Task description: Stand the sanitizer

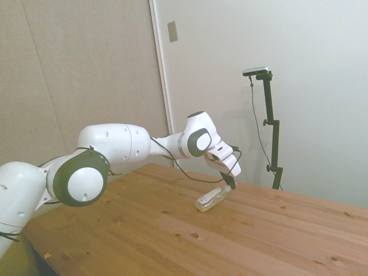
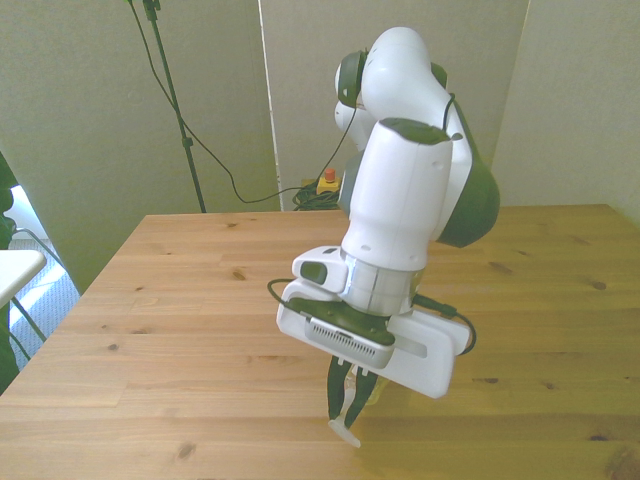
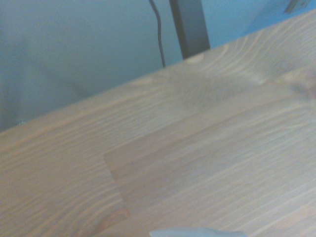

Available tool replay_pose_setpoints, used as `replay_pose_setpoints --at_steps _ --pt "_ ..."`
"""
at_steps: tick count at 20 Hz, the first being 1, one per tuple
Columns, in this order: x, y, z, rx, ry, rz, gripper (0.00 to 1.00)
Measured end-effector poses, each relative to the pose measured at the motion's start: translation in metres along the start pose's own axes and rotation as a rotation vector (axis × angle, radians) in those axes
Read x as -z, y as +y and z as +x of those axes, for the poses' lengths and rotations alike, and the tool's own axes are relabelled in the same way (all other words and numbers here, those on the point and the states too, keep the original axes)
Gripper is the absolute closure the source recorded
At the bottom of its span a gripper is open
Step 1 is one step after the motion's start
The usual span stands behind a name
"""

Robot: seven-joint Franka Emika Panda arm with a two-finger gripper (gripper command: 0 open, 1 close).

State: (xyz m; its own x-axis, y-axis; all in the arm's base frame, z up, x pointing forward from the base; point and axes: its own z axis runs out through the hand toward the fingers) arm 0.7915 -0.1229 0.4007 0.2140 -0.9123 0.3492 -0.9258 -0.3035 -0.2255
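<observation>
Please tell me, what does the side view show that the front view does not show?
Only the side view shows the sanitizer clearly: it is tilted, its base on the wooden table and its top end raised at the hand. Only the front view shows a red and yellow button box behind the table, and the hand from the front, fingers close together. Both show the white arm and the table.

The robot arm (image 1: 115, 146) is white and round, with dark grey caps at its joints. Thin black cables (image 1: 190, 172) run along it. Its gripper (image 2: 345, 415) has dark fingers.
</observation>
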Motion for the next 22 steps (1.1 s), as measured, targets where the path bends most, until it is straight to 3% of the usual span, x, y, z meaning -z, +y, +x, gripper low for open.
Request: replay_pose_setpoints --at_steps 12,22 --pt "0.09 -0.015 -0.059 -0.056 0.299 0.097 1.0" --pt "0.107 0.008 -0.119 -0.127 0.515 0.183 1.0"
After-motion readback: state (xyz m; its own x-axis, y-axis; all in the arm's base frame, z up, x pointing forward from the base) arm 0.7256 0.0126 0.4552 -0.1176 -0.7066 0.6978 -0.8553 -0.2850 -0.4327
